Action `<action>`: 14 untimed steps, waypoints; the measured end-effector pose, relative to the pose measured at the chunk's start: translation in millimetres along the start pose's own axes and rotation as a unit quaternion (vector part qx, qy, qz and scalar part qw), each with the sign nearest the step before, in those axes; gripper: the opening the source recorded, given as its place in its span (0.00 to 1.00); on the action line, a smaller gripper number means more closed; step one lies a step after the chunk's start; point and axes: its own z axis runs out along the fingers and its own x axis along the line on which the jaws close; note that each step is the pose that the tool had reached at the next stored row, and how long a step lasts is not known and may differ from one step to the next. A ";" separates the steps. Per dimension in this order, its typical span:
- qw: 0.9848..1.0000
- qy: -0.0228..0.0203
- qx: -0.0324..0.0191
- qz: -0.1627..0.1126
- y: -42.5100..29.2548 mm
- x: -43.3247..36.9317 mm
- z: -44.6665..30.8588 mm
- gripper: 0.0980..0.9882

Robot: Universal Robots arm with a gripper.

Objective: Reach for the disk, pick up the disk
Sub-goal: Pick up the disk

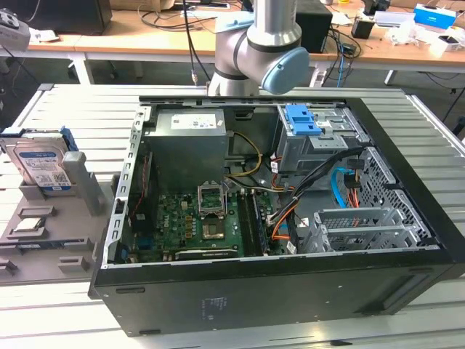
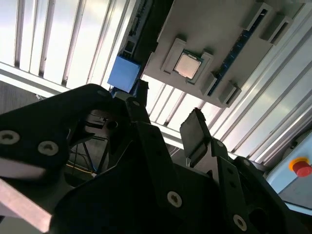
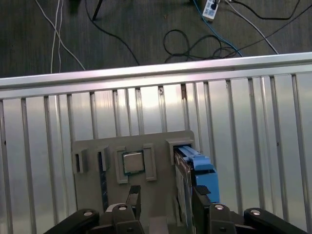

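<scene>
we are looking at a slatted table [image 1: 65, 109] carrying an open computer case [image 1: 276, 291], with the robot arm [image 1: 261, 43] rising behind it. to the exterior view's left of the case, a grey fixture plate [image 1: 69, 233] is lying flat on the slats. the disk [image 1: 43, 163] is standing on edge in a slot at the plate's far end. a grey upright post [image 1: 89, 185] is standing just beside the disk, between it and the case. a small chip [image 1: 29, 224] is sitting in its own pocket nearer the plate's middle. inside the case a blue latch [image 1: 304, 120] is sitting on the drive cage, well apart from the disk.

the disk is turning its labelled face to the exterior view and leaning back slightly. in the first wrist view we are seeing it edge-on from above, its thin top edge and blue bracket running along the plate, so its long axis is lying level.

the gripper [image 3: 165, 204] is hanging above the plate with its fingers [image 3: 131, 200] spread wide and nothing between them. bare slats are lying open around the plate. the table's edge is running near the plate's side away from the case, with cables [image 3: 204, 39] on the floor beyond.
</scene>
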 end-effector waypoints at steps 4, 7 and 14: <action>1.000 0.000 0.000 0.000 1.0 -13.4 0.0 0.50; 1.000 0.000 0.000 -0.001 1.4 -20.1 0.1 0.50; 1.000 0.000 0.000 -0.002 1.6 -32.9 0.6 0.50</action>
